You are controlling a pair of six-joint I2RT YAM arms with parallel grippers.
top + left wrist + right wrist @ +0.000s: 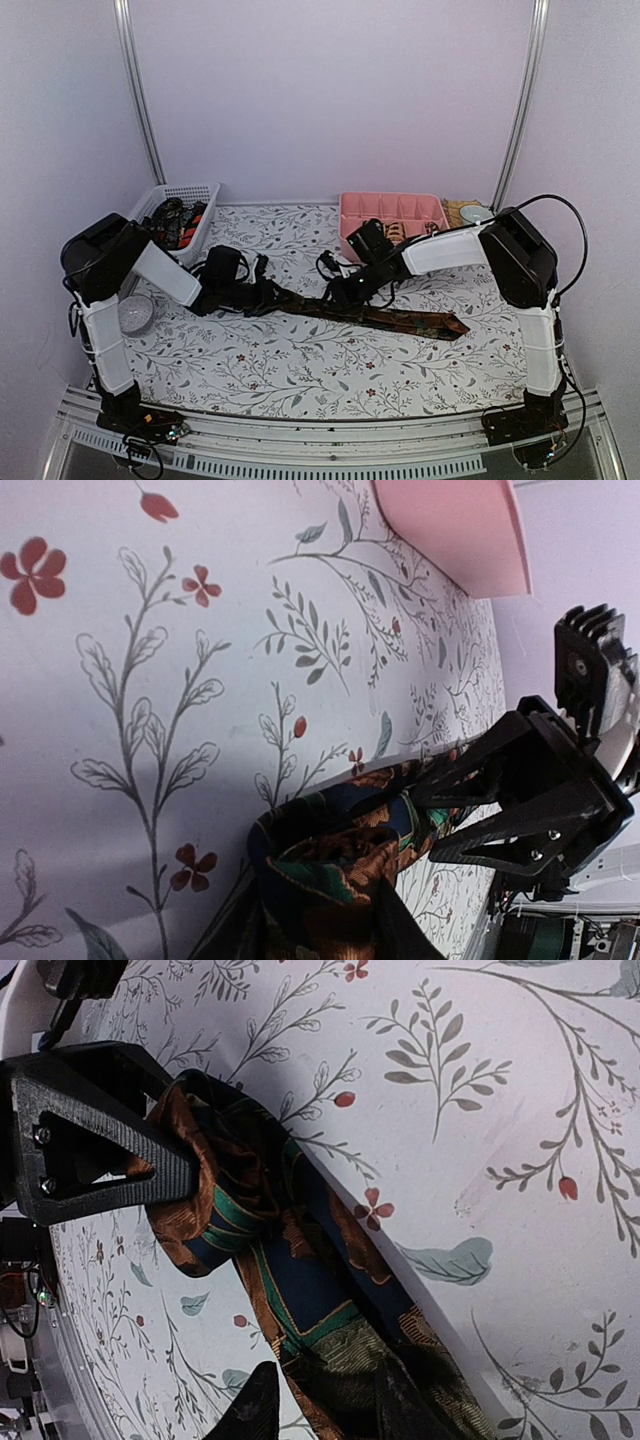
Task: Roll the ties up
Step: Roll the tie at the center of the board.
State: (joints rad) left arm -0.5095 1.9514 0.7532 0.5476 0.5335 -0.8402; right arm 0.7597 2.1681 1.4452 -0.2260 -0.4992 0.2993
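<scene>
Left pincer [315, 930], right pincer [325, 1410] each clamp one tie [400, 320]; basket [190, 190], pink tray [392, 197] hold other ties [182, 222].

One tie [410, 320] is stretching across mid-frame; one pink tray [346, 226] is sitting upper right, one white basket [190, 188] upper left.

1. Soft, even, faintly violet light falls from above. The back wall [330, 90] is bright but free of glare.
2. Under both arms the shadows on the flowered cloth [300, 370] are pale, with fuzzy edges.
3. From above, the upright rails [135, 90] far beyond the grippers slant instead of standing plumb.
4. Close against the left gripper [258, 292], the tie [330, 860] looks dark and soft-focused, while the cloth ahead of it is crisp.
5. Nearest the right gripper [340, 288], the tie and that gripper's fingertips [258, 1410] blur, and the print farther out stays sharp.
</scene>
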